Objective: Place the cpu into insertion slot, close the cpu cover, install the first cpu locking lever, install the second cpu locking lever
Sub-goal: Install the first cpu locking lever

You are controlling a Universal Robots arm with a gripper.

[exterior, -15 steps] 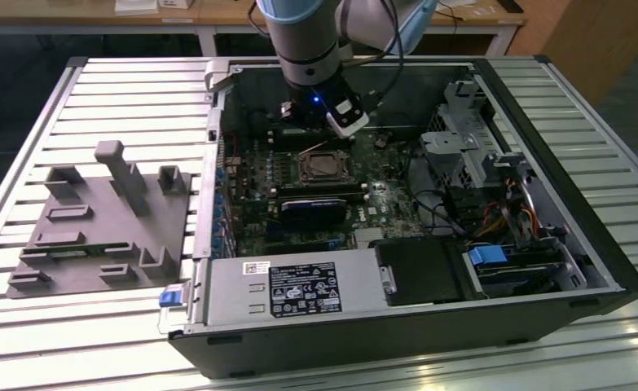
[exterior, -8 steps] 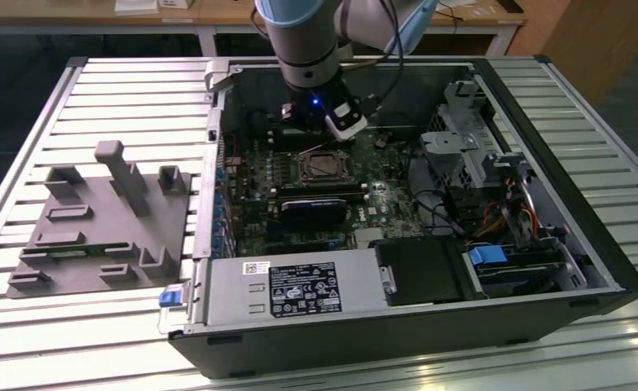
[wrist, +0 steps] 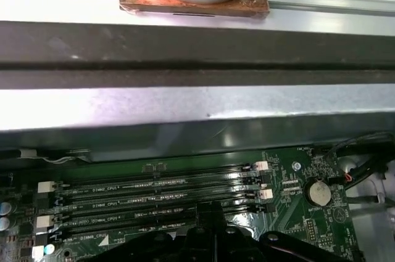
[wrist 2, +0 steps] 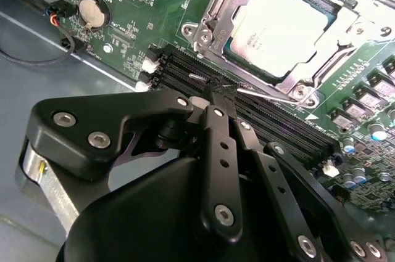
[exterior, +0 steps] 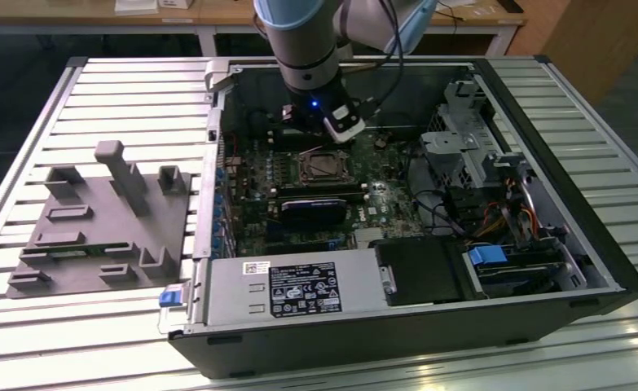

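1. Gripper [wrist 2: 216,92] is low inside the open computer case [exterior: 579,269], fingertips pinched together over the black memory slots [wrist 2: 259,126]; they meet at a thin silvery locking lever [wrist 2: 271,97], grasp unclear.
2. Cpu [wrist 2: 281,23] sits in the insertion slot [exterior: 321,167] near the motherboard's [exterior: 395,204] middle.
3. Cpu cover [wrist 2: 213,12] lies down flat around the chip.
4. Grey fixture plate [exterior: 101,224] lies on the slatted table [exterior: 101,98], by the case's side at the exterior view's left.

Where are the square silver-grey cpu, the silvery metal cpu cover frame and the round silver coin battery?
square silver-grey cpu [wrist 2: 281,24], second wrist view, middle of its metal top.
silvery metal cpu cover frame [wrist 2: 216,12], second wrist view, its side bar beside the chip.
round silver coin battery [wrist 2: 94,9], second wrist view, its centre.
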